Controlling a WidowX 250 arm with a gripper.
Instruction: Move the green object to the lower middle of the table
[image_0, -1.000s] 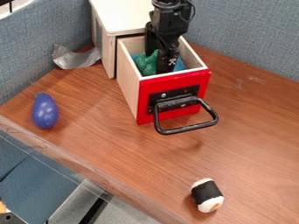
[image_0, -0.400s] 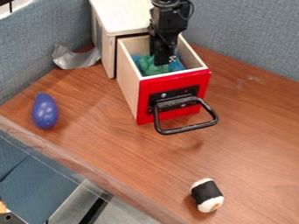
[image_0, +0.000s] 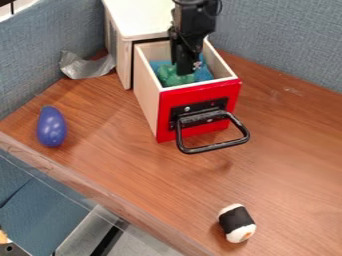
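Camera view: you have one open drawer (image_0: 200, 93) at upper centre, drawn out of one pale cabinet (image_0: 139, 20).
Drawer contents: you see two things in it, one lumpy green object (image_0: 175, 77) toward the left side and blue material (image_0: 204, 75) beside it.
Drawer front: red, with one black handle (image_0: 214, 147).
Gripper: your one gripper (image_0: 188, 71) hangs down into the drawer at upper centre, at the green object's right edge; its jaws are closing, but you cannot tell whether they are holding anything.
Table: you have one blue egg (image_0: 51, 126) at left, one white roll (image_0: 237, 223) with a black band at lower right, and one silver strip (image_0: 87, 66) at upper left, near the cabinet.
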